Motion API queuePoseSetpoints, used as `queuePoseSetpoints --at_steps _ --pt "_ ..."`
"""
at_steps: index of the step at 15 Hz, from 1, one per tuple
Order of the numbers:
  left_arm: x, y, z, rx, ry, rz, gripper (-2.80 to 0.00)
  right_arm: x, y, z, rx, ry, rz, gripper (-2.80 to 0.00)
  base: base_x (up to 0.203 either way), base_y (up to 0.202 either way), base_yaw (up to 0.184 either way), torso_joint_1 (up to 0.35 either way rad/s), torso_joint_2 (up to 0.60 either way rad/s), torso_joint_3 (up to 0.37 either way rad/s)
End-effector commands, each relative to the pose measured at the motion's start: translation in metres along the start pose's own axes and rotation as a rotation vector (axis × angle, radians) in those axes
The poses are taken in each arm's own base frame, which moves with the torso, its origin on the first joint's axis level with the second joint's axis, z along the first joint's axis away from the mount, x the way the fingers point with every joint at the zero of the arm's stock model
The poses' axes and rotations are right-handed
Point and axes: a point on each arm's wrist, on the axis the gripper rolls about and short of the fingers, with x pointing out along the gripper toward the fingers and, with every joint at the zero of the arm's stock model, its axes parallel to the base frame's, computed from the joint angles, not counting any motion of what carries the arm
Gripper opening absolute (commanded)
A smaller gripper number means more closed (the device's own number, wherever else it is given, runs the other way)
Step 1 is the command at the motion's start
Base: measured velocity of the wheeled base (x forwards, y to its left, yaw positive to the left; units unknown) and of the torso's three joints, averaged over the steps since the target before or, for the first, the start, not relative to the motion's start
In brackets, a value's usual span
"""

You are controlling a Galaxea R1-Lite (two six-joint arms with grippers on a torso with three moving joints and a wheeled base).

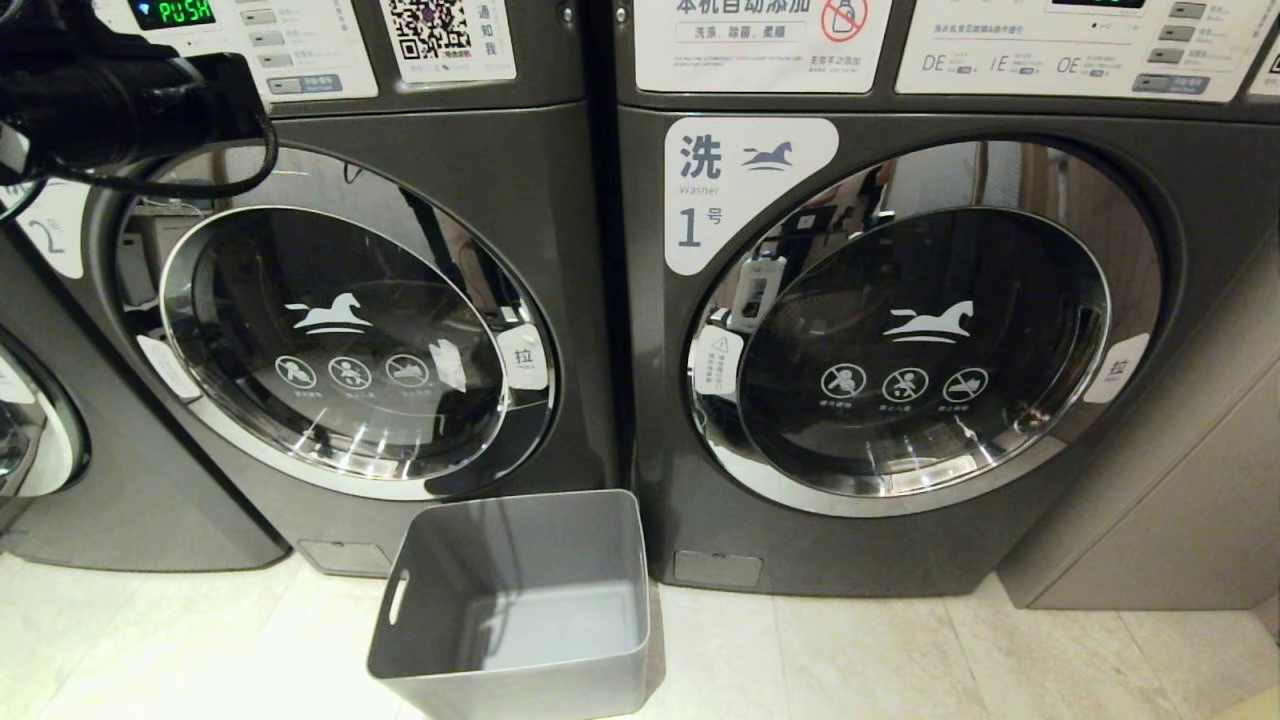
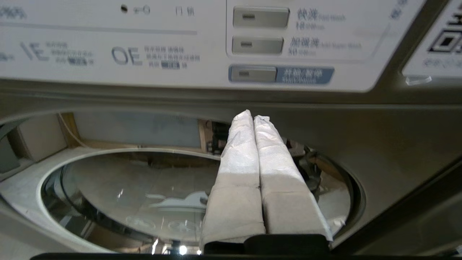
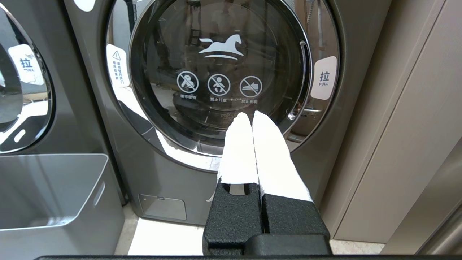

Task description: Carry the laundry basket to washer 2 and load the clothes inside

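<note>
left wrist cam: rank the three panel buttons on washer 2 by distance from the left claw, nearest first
From the shut left claw, pointing at the panel:
1. blue-labelled button, lowest of the column, nearest the door.
2. middle grey button, one up.
3. top grey button, highest of the column.

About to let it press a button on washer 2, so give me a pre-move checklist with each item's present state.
1. Washer 2 door closed: ok.
2. Laundry basket empty, on the floor between the two washers: ok.
3. Clothes inside the drum: cannot tell, the glass is dark.
4. Left gripper shut, empty, raised below the control panel: ok.
5. Right gripper shut, empty, low before washer 1 door: ok.
6. Display reads PUSH: ok.
</note>
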Motion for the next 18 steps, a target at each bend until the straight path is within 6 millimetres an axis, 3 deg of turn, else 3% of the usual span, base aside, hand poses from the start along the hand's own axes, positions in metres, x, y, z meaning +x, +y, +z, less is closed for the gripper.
queuePoseSetpoints --at_steps 1,5,9,18 --pt "-0.033 0.002 0.004 0.000 0.027 0.036 -2.80 0.001 0.000 -0.011 0.000 0.039 0.001 -2.80 0.000 0.000 0.000 0.000 0.00 0.000" --pt "-0.072 0.010 -0.019 0.001 0.223 0.133 -2.80 0.001 0.000 -0.011 0.000 0.039 0.001 -2.80 0.000 0.000 0.000 0.000 0.00 0.000" --pt "-0.101 0.011 -0.017 -0.023 0.227 0.152 -2.80 0.001 0.000 -0.011 0.000 0.039 0.001 -2.80 0.000 0.000 0.000 0.000 0.00 0.000" --pt "-0.116 0.011 -0.010 -0.021 0.207 0.152 -2.80 0.001 0.000 -0.011 0.000 0.039 0.001 -2.80 0.000 0.000 0.000 0.000 0.00 0.000"
